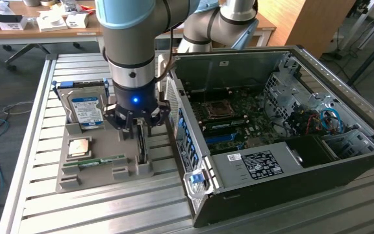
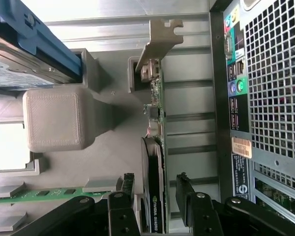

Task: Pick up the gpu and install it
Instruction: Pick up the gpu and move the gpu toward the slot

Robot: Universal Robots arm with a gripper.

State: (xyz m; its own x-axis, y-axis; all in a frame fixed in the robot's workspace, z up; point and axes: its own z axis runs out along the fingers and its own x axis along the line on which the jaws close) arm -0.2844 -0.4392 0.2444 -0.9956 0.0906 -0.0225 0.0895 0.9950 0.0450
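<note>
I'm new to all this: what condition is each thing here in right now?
gpu: standing on edge in the grey holder, not gripped.
gripper: open, fingers either side of the gpu.
hard drive: upright in the holder.
memory stick: lying in the holder.
computer case: side open, motherboard exposed.
</note>
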